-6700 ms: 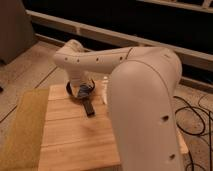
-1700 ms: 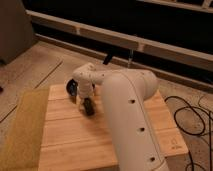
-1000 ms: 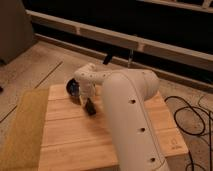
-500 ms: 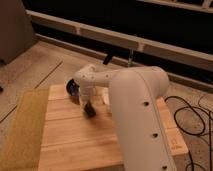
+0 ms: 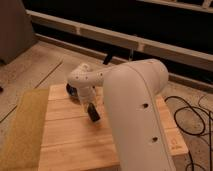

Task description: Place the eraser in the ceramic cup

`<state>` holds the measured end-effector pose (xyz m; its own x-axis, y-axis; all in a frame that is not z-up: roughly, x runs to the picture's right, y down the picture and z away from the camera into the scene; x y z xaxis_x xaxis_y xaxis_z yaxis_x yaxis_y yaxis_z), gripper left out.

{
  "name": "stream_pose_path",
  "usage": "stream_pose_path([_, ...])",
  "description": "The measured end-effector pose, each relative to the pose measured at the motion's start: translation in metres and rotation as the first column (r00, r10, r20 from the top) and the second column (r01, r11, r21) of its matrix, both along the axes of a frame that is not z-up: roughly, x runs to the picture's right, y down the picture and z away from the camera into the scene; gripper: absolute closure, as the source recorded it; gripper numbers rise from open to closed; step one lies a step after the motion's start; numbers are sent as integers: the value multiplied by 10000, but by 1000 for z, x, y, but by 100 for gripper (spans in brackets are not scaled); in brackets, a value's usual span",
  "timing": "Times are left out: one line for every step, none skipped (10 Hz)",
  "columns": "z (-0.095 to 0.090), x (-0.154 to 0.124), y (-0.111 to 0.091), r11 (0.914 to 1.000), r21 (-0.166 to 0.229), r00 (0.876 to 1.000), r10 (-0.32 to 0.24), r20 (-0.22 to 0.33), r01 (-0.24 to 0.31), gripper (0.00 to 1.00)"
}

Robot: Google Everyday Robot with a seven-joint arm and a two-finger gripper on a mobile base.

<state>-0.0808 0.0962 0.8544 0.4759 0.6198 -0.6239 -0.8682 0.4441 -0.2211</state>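
My white arm bends down over the wooden table (image 5: 65, 145). Its wrist (image 5: 84, 80) covers the back left of the table top. My gripper (image 5: 90, 106) points down just below the wrist. A small black oblong block, the eraser (image 5: 93, 114), sits at the gripper's tip, on or just above the wood. I cannot tell whether it is held. The white ceramic cup is hidden or out of view.
A dark round object (image 5: 70, 90), perhaps the black bowl, peeks out left of the wrist. A yellow-green mat (image 5: 22, 130) lies along the table's left side. Black cables (image 5: 192, 117) lie on the floor at right. A dark wall runs behind.
The arm has swung, so its big upper link now fills less of the right side. The gripper and the eraser sit slightly lower and to the right on the table.
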Motion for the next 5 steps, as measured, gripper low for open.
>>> stream_pose_path([-3,1,-11,9999,152,9999,-23,-152,26,100])
stream_pose_path([-6,1,-22,9995,309,9997,-16,-254,23,100])
stream_pose_path([-10,4,-34,9986,525,9994,-2,-359,21,100])
stream_pose_path([-13,6,-44,9975,707,9991,17,-427,14,100])
stream_pose_path([-16,10,-53,9959,902,9988,79,-489,-35,100])
